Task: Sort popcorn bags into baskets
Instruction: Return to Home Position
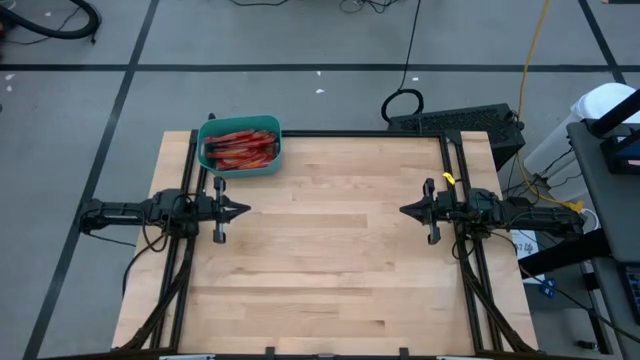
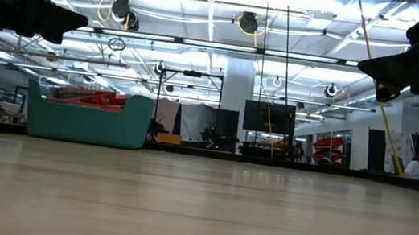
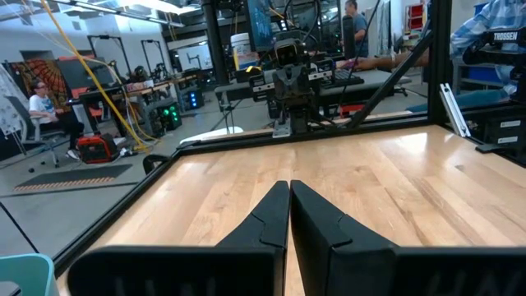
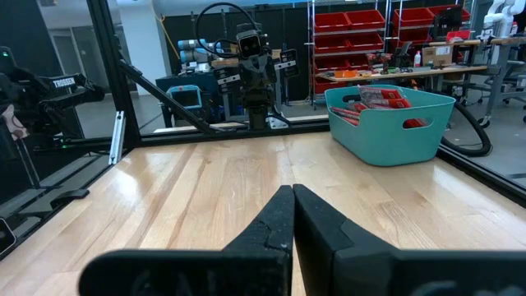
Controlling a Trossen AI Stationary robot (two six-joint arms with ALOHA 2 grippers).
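— Where are the popcorn bags (image 1: 240, 148)?

— All in the teal bin (image 1: 240, 146). From above, the bin sits at the far left corner of the table (image 1: 330, 270), with the red packets lying packed side by side inside it.

— Does the table-level camera add anything?

— It shows the packets reaching just over the bin's rim. The right wrist camera sees something the overhead cannot: a handle slot in the bin's end wall, with red showing through it. The left wrist camera catches only a sliver of the bin's corner, and across the table it sees the right gripper facing it.

— And the grippers?

— The left gripper (image 1: 243, 210) is at the left edge of the table, just in front of the bin and apart from it. The right gripper (image 1: 405, 210) is at the right edge. They point at each other, well apart. At table level both hang above the wood, not touching it.

— Fingers?

— Clenched on both, tips pressed together, gripping nothing; each wrist camera shows that.

— Anyone about?

— A person (image 3: 41, 103) is seated well beyond the table.
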